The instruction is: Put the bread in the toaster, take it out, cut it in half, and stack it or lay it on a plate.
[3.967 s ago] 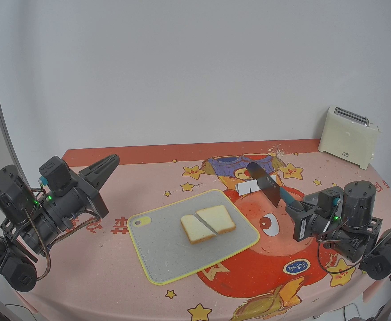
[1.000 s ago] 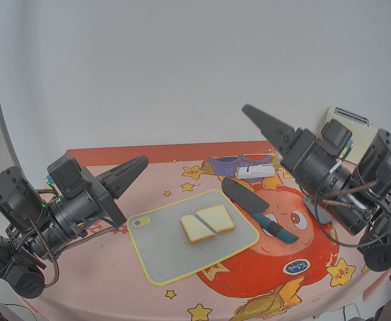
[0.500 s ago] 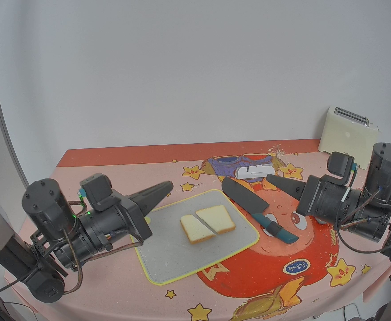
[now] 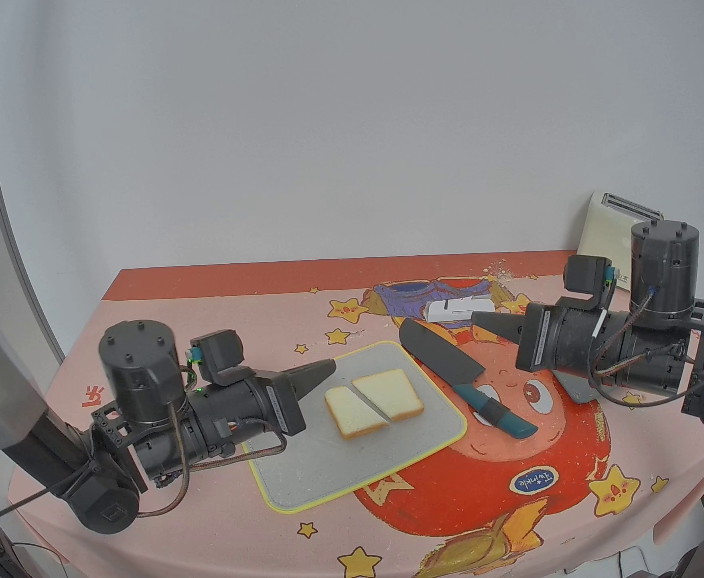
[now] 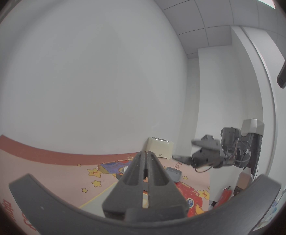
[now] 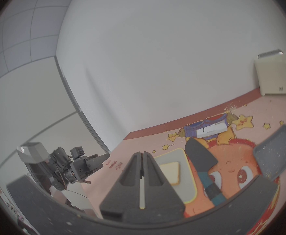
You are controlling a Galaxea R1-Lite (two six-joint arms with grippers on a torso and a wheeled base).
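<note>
Two bread halves, the left half (image 4: 354,412) and the right half (image 4: 389,393), lie side by side on a grey cutting board (image 4: 312,451) with a yellow rim. My left gripper (image 4: 325,368) is shut and empty, low over the board's left part, its tip just left of the left half. A knife (image 4: 456,367) with a dark blade and teal handle lies on the table beside the board's right edge. My right gripper (image 4: 481,322) is shut and empty, hovering above and to the right of the blade. The cream toaster (image 4: 604,238) stands at the back right, partly behind the right arm.
A white holder (image 4: 458,308) lies behind the knife. A grey plate (image 6: 275,150) sits on the table under the right arm, seen as a grey corner (image 4: 578,389) in the head view. The cartoon-printed tablecloth (image 4: 480,491) covers the table; its front edge is near.
The knife, held four seconds ago, now lies on the table. My right arm came down from a raised pose and shifted left. My left gripper moved right over the board toward the bread.
</note>
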